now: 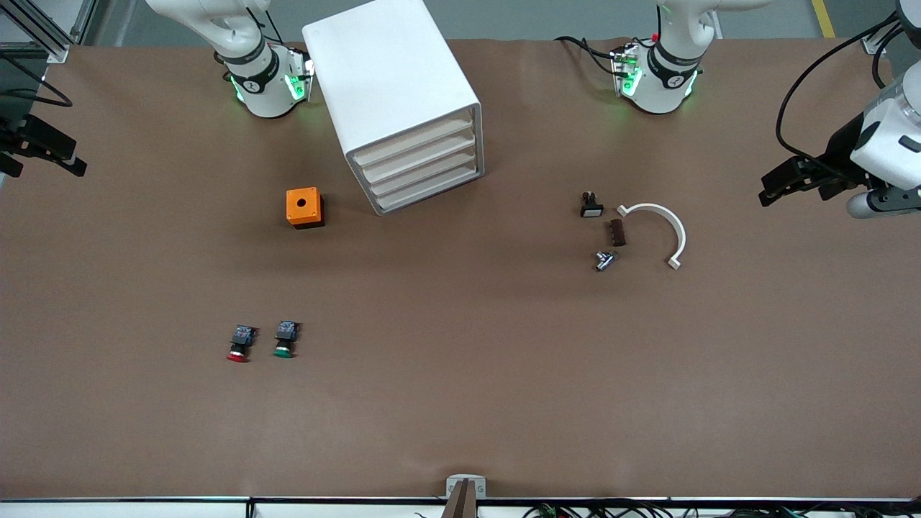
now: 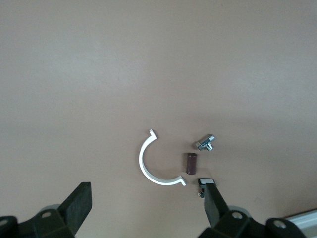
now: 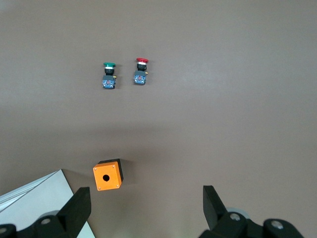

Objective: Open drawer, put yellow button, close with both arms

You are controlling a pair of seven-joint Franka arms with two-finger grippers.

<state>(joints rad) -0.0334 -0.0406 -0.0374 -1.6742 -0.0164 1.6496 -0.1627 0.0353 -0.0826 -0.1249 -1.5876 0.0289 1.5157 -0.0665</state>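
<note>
Both arms are at the table ends, the left one still moving. The left gripper [image 1: 781, 185] [image 2: 146, 204] hangs over the table edge at the left arm's end, fingers [image 2: 79, 203] apart. The right gripper [image 1: 43, 147] [image 3: 143, 204] hangs over the edge at the right arm's end, fingers [image 3: 77, 206] apart.

The drawer [image 1: 414, 139] sits flush and shut at the top of the cabinet [image 1: 392, 86], between the arm bases. Open table [image 1: 460, 403] lies in front of it. An orange box [image 1: 304, 207] stands beside the cabinet, toward the right arm's end. A red-capped button [image 1: 239, 343] and a green-capped button [image 1: 285, 339] lie nearer the front camera.
</note>
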